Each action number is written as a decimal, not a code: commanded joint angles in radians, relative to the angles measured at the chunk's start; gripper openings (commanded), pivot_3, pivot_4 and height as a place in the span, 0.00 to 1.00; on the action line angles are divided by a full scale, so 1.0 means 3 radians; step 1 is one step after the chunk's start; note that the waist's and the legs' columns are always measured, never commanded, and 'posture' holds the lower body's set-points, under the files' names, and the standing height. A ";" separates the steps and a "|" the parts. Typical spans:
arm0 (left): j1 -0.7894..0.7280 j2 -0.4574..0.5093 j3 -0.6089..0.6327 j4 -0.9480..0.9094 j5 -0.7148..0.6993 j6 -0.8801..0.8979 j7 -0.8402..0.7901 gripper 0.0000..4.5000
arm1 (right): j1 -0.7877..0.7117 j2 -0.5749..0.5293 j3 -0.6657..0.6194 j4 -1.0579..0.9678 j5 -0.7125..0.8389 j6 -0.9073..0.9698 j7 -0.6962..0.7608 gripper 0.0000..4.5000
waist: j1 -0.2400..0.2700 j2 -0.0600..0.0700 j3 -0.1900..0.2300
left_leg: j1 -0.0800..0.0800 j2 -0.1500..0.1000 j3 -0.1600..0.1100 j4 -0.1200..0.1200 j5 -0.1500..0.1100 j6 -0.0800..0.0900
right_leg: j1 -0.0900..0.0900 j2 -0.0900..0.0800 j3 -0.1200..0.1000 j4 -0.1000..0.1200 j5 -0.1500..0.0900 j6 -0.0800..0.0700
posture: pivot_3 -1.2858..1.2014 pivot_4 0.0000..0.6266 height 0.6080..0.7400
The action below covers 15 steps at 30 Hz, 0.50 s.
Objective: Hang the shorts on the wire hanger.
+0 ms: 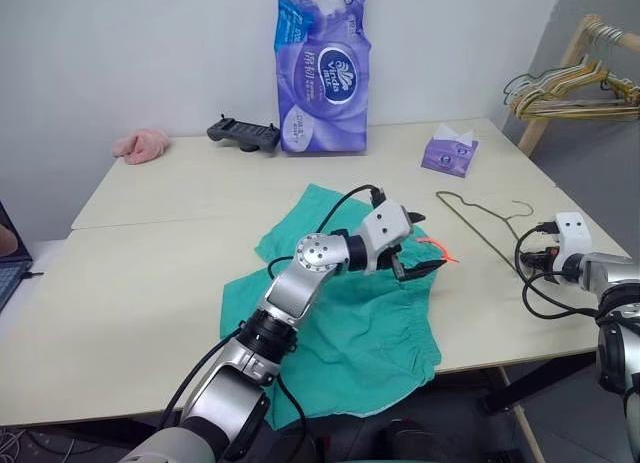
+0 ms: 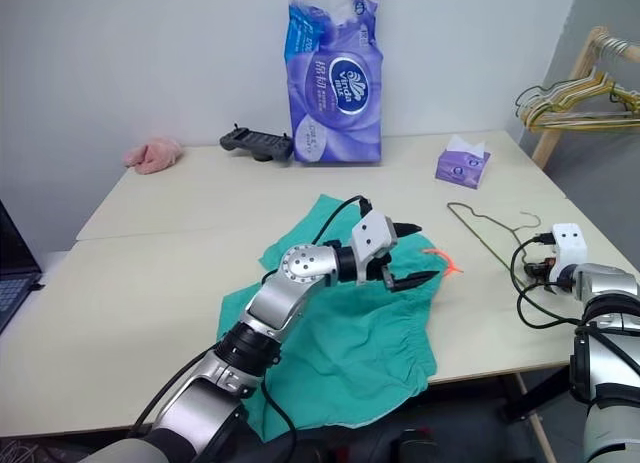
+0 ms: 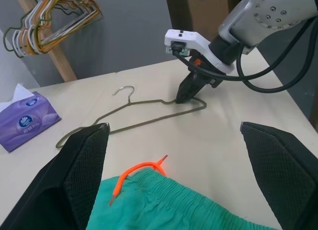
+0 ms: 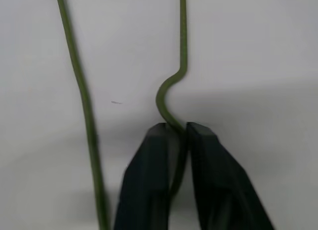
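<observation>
Right gripper (image 4: 175, 140) is down on the table (image 1: 180, 283) at its right edge, fingers pinched together on the wire hanger (image 1: 480, 228). Wrist cam shows the thin olive wire running between the two black pads (image 4: 149, 185), clamped at a bend in the frame, w/ another length of the wire lying on the tabletop just beside. From the left wrist cam, the closed tip sits at the hanger's far corner (image 3: 191, 93); hanger lies flat, hook (image 3: 124, 91) curling twd the tissue box (image 3: 27, 120).

Left gripper (image 1: 415, 248) hangs level over the shorts (image 1: 350, 323), jaws spread wide, nothing in them. Shorts are spread on the table's front middle, teal, lower part drooping over the near edge. Orange drawstring (image 1: 438, 249) pokes out at the waistband, near the left fingertips, apart from the hanger.
</observation>
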State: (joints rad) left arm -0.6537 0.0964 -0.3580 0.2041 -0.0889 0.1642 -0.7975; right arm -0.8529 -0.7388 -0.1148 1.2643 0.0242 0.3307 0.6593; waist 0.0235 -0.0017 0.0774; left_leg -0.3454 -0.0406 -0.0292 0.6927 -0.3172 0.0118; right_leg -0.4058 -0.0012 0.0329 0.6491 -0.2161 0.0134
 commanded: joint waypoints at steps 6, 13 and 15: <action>-0.0115 0.0036 0.0114 -0.0027 -0.0011 -0.0047 -0.0001 1.00 | -0.0072 -0.0038 0.0118 -0.0059 -0.0171 -0.0255 0.0005 0.01 | 0.0000 0.0000 0.0000 | 0.0002 -0.0001 0.0021 0.0002 -0.0002 0.0013 | 0.0000 0.0001 0.0021 -0.0006 0.0009 0.0014 | 0.56 0.00 1.00; -0.0394 0.0304 0.0473 0.0122 -0.0178 0.0045 -0.0062 1.00 | -0.0096 -0.0317 0.0601 -0.0522 -0.0808 -0.1445 -0.0421 0.01 | -0.0011 0.0000 0.0000 | 0.0001 -0.0003 0.0031 0.0003 -0.0003 0.0017 | -0.0010 0.0001 0.0031 -0.0004 0.0011 0.0019 | 0.55 0.01 1.00; -0.0491 0.0444 0.0572 0.0162 -0.0274 0.0122 -0.0200 1.00 | -0.0088 -0.0430 0.0800 -0.0702 -0.1061 -0.1927 -0.0567 0.01 | -0.0020 0.0001 -0.0001 | 0.0000 -0.0002 0.0032 0.0003 -0.0003 0.0017 | -0.0019 0.0002 0.0031 -0.0003 0.0011 0.0019 | 0.55 0.01 1.00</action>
State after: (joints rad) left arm -0.7686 0.2177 -0.2205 0.2608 -0.1395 0.1918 -0.8313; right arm -0.8518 -0.8482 0.0969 1.1155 -0.2498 -0.1423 0.5239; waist 0.0174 -0.0015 0.0771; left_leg -0.3454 -0.0408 -0.0196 0.6931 -0.3182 0.0168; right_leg -0.4119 -0.0002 0.0424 0.6477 -0.2128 0.0192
